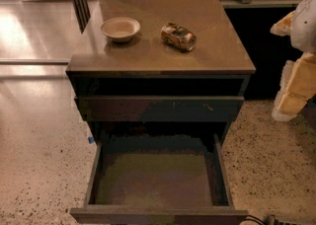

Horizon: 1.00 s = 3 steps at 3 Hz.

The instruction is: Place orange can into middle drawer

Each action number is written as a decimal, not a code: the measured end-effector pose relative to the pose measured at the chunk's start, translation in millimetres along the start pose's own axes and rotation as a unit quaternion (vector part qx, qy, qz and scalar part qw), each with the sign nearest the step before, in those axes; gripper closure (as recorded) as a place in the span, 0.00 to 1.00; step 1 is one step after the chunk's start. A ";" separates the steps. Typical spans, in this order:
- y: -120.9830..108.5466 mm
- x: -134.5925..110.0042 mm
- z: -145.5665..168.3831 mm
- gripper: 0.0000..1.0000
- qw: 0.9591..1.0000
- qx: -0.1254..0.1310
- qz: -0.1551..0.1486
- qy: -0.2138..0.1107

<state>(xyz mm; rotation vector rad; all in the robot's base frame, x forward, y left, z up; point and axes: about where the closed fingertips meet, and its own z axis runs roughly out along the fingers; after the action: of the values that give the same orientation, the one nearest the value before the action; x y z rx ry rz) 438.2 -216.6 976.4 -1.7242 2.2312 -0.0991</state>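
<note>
The orange can [178, 36] lies on its side on the cabinet top [197, 12], right of centre. It is shiny orange-gold with mottled print. The middle drawer [155, 182] is pulled out wide open below, with dark grey walls and a bare olive-brown floor. Nothing lies in it. My gripper [290, 101] is at the right edge of the view, pale and beige, off the cabinet's right side and apart from the can. It holds nothing that I can see.
A beige bowl [120, 28] stands on the cabinet top left of the can. A shut dark drawer front with pale scratches [160, 108] sits above the open drawer. Speckled floor [39, 160] surrounds the cabinet. A dark wall and railing lie behind.
</note>
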 end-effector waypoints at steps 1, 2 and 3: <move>0.0 0.0 0.0 0.00 1.000 0.000 0.000 0.000; -27.2 -16.3 17.8 0.00 1.000 0.002 -0.022 -0.012; -71.0 -40.2 46.0 0.00 0.999 0.001 -0.049 -0.015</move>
<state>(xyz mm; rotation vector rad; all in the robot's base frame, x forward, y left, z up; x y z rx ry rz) 526.5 -191.1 958.7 -1.8226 2.1237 -0.0979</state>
